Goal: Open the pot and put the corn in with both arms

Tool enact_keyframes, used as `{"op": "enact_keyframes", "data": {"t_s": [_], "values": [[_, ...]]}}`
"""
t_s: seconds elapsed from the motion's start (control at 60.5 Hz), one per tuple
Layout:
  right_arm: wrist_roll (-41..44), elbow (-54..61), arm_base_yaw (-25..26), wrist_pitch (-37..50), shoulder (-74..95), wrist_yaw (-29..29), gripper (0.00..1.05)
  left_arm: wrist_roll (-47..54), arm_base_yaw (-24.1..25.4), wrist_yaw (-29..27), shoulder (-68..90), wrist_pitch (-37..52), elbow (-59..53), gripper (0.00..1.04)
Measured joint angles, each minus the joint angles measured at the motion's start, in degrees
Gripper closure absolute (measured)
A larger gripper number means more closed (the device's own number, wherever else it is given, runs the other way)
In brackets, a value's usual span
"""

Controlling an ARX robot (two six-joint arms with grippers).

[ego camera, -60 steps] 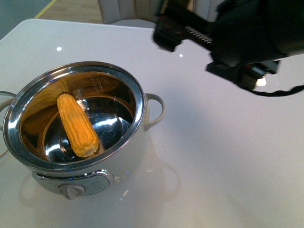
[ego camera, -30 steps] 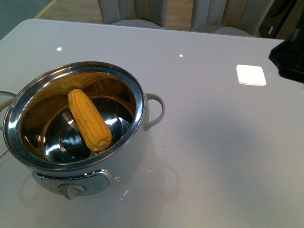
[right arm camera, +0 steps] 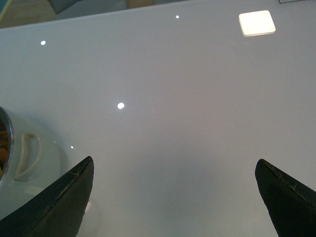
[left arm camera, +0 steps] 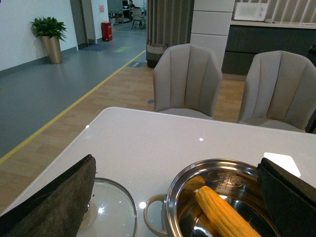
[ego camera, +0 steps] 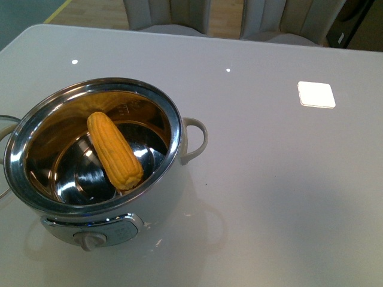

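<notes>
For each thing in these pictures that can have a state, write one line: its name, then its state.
pot: open, lid off, upright on the table.
corn: inside the pot, leaning on the steel wall.
glass lid: off, lying flat on the table beside the pot.
left gripper: open, empty.
right gripper: open, empty, over bare table.
chairs: unoccupied, at the table's far edge.

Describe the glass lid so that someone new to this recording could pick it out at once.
Start at the white table and find the steel-rimmed pot that holds the corn. In the left wrist view, the lid lies flat on the table just beside the pot's looped handle. It is the only clear, round disc there.
</notes>
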State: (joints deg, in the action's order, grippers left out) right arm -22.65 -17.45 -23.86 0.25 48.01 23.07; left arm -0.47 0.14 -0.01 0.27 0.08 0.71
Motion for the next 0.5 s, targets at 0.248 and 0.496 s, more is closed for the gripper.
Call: {"op": "enact_keyframes", "data": {"t_s": [0.248, 0.496], "values": [[14.8, 11.9, 3.7, 33.0, -1.2, -3.9, 0.33, 0.0, 0.0, 0.0, 0.0, 0.0, 0.0, 0.07], [21.5, 16.4, 12.3, 34.5, -11.8, -12.2, 0.86, 0.0, 0.0, 0.0, 0.0, 0.0, 0.0, 0.07]]}}
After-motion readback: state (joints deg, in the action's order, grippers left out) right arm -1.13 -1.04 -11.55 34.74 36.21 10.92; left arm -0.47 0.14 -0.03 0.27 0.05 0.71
